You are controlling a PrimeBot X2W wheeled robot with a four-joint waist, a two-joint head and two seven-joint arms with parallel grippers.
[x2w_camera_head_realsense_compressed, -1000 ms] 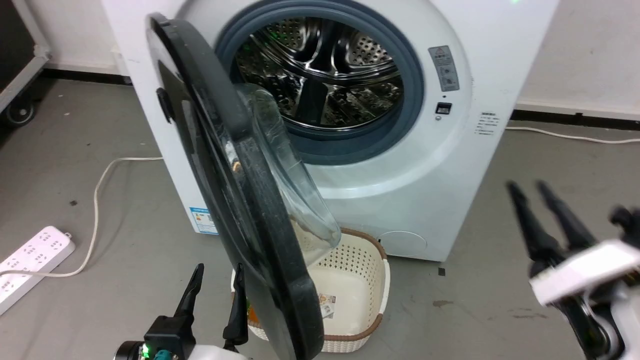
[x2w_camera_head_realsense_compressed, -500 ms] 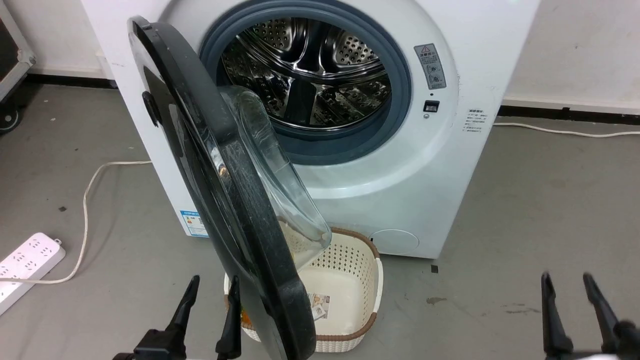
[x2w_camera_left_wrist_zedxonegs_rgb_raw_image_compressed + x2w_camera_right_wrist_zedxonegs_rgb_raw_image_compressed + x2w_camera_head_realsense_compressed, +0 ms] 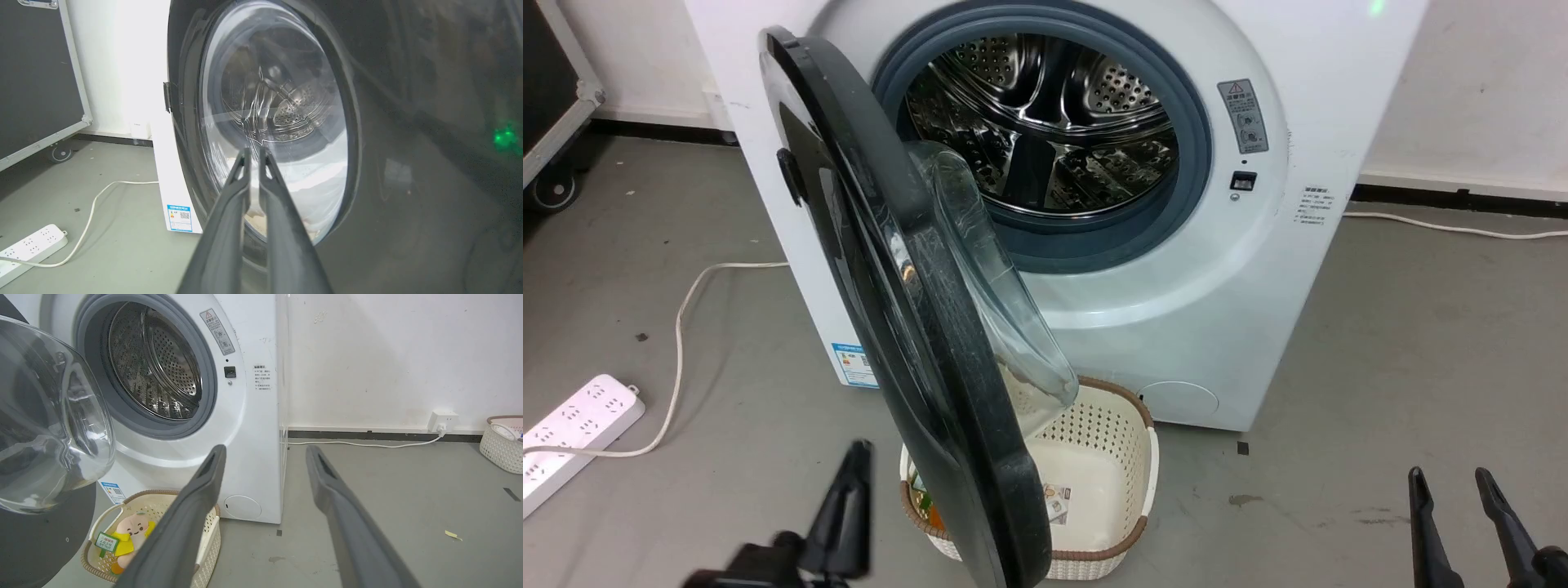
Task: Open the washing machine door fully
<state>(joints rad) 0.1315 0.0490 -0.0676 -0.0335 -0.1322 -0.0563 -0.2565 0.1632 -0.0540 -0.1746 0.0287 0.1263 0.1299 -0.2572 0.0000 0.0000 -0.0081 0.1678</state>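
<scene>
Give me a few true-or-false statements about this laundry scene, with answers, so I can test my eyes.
1. The washing machine door is shut. False: it stands swung out from the washing machine, baring the drum.
2. The basket on the floor holds a soft toy. True.
3. The right gripper is clamping a cloth. False: its jaws are open and hold nothing.
4. The left gripper has its fingers drawn close together, with nothing between them. True.
</scene>
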